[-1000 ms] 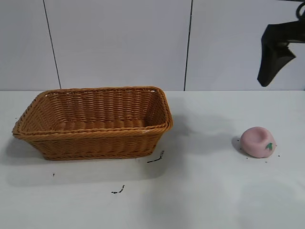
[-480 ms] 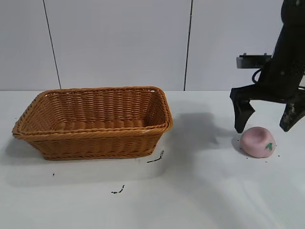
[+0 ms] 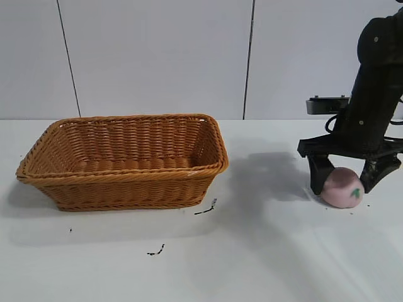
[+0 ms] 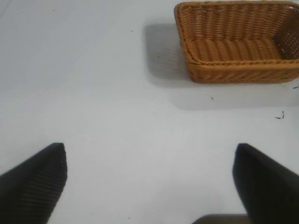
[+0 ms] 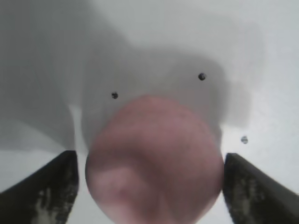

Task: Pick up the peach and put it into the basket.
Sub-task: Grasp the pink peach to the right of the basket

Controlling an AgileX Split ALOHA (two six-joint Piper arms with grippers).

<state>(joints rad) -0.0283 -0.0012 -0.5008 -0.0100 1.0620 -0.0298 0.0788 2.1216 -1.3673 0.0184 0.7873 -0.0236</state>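
Observation:
The pale-pink peach (image 3: pixel 340 187) lies on the white table at the right, its green leaf facing front. My right gripper (image 3: pixel 342 187) has come down over it, open, with one finger on each side at table level. In the right wrist view the peach (image 5: pixel 154 158) fills the space between the dark fingers (image 5: pixel 51 191), with a thin gap on each side. The orange-brown wicker basket (image 3: pixel 126 189) stands at the left, empty. My left gripper (image 4: pixel 149 149) is open and empty above bare table, out of the exterior view; the basket (image 4: pixel 238 72) lies far ahead of it.
Small black specks and scuffs (image 3: pixel 205 209) mark the table in front of the basket and around the peach. A wall of white panels (image 3: pixel 157 56) stands behind the table.
My right arm has dropped from the upper right down to the table, and its open fingers now straddle the peach. The peach and basket have not moved.

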